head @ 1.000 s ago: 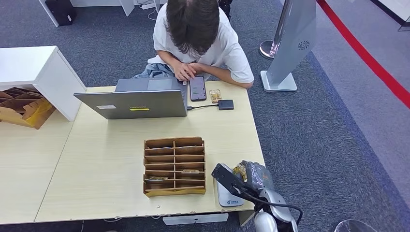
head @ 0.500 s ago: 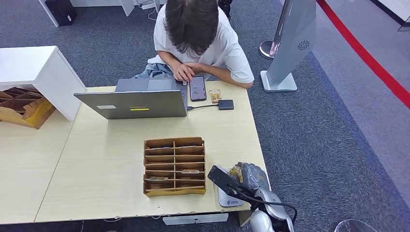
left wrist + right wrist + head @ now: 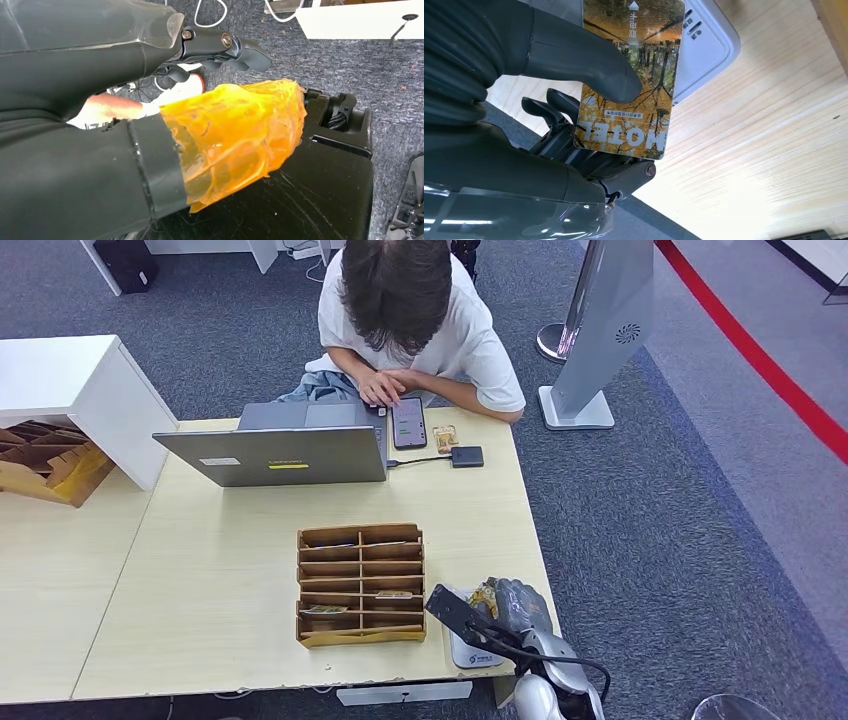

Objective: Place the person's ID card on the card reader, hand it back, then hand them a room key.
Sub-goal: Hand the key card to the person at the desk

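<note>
Right robot hand (image 3: 574, 100) pinches autumn-tree card (image 3: 634, 85) printed "HOTEL".

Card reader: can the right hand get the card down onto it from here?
Probably yes. The right hand holds the card between thumb and fingers just over the white card reader at the table's corner; nothing lies between them.

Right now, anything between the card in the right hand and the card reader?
Nothing visible. The right hand pinches the card just over the white card reader, with bare table beside it. The wooden organizer sits off to the side, clear of that path.
</note>
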Controlling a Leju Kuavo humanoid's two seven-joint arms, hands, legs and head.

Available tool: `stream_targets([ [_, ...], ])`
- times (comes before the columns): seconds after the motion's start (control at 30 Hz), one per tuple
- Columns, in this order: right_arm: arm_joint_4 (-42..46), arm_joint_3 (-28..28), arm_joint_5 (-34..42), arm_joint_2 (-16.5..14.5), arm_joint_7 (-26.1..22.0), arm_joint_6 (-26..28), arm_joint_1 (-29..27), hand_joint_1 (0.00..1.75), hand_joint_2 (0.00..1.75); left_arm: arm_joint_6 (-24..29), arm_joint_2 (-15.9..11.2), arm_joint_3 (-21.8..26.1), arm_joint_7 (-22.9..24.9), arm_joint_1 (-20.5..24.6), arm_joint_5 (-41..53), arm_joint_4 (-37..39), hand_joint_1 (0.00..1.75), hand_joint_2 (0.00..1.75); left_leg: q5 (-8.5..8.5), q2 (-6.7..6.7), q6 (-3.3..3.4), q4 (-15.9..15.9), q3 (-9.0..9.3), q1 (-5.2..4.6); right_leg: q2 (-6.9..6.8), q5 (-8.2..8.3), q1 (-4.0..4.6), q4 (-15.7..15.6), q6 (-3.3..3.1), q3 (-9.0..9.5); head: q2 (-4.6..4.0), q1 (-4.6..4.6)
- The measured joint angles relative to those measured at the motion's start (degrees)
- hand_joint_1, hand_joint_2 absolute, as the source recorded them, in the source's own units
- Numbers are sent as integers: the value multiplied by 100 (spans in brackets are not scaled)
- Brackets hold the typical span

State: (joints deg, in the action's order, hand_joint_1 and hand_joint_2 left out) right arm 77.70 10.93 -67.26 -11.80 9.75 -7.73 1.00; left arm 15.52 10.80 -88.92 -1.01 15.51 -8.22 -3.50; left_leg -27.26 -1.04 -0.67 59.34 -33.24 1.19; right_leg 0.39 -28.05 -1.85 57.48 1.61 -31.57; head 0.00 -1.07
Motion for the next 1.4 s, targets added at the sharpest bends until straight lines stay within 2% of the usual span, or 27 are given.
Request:
stream_targets([
  [0.77, 82, 0, -105, -11, -14, -4, -14, 175, 175, 4, -1, -2, 0, 1, -8, 0, 0, 0, 0, 0, 0, 0, 0, 0, 0, 0, 0, 0, 0, 0, 0, 0],
  [1.0, 593, -4, -270, -11, 35, 75, -150, 175, 175, 59, -2, -1, 0, -1, -81, 0, 0, 0, 0, 0, 0, 0, -1, 0, 0, 0, 0, 0, 0, -1, 0, 0],
  [1.4, 1972, -175, -405, -11, -70, 425, -539, 175, 175, 190, -4, -1, -44, -34, -335, 7, 0, 0, -1, 0, 0, 0, -3, 0, 0, 0, 0, 0, 0, -3, 0, 0],
])
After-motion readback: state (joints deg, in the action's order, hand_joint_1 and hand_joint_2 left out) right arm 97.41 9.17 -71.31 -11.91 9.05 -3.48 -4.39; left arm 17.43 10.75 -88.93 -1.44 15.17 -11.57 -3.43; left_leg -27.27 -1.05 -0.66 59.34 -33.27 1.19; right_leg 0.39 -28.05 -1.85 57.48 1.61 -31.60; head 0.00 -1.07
